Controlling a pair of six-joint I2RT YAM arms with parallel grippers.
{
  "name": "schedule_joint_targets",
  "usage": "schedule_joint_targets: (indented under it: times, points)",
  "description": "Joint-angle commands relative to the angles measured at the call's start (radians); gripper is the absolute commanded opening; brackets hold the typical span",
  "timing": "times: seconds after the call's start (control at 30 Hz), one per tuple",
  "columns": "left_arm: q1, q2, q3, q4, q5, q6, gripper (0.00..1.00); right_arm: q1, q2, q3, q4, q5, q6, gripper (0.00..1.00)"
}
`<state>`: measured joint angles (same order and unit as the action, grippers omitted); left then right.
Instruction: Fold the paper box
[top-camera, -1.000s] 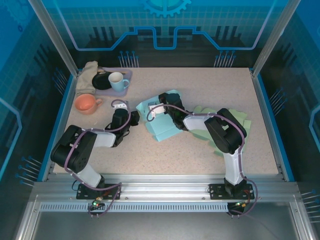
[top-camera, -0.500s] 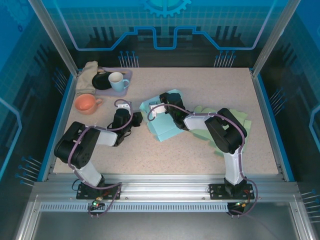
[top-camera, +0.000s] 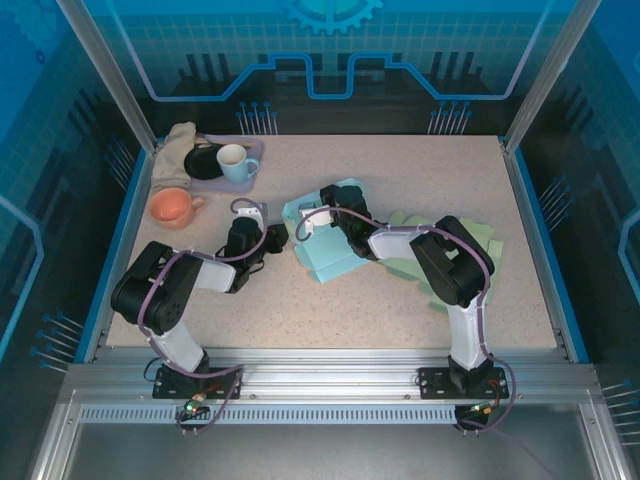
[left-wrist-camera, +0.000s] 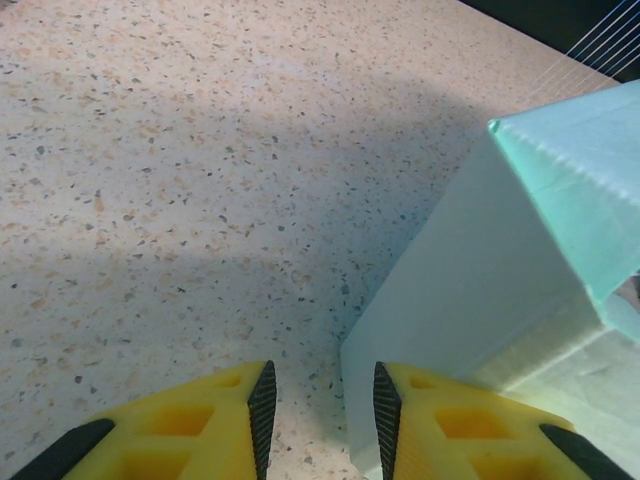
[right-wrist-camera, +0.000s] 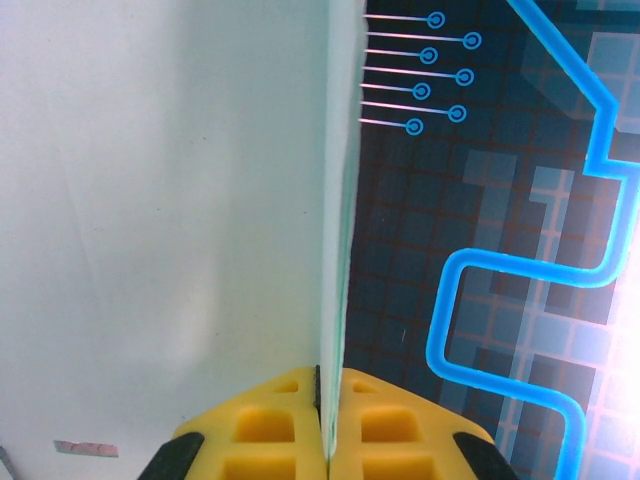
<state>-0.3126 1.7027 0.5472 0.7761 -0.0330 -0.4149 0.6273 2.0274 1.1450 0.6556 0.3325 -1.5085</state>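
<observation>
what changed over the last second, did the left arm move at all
The left gripper slid right across the table toward the paper box, jaws partly open and empty. The box seems nudged slightly right. The right gripper stayed shut on a box panel; the orange cup, mug and green sheets did not move.

Pale teal paper box (top-camera: 325, 262), partly folded, lying centre; one panel apparently upright, base flat.
</observation>
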Motion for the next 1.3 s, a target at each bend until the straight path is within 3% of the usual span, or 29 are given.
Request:
schedule_joint_targets:
  times: [0.0, 0.33, 1.27]
  points:
    - [-0.008, -0.008, -0.008, 0.053, 0.038, 0.024, 0.35, -0.010, -0.002, -0.007, 0.017, -0.007, 0.007, 0.00]
    - [-0.011, -0.014, -0.012, 0.073, 0.108, 0.020, 0.35, -0.014, -0.002, -0.006, 0.015, -0.005, 0.008, 0.00]
    - [-0.014, 0.000, -0.009, 0.068, 0.134, 0.033, 0.38, -0.025, 0.013, -0.026, 0.086, -0.008, 0.002, 0.00]
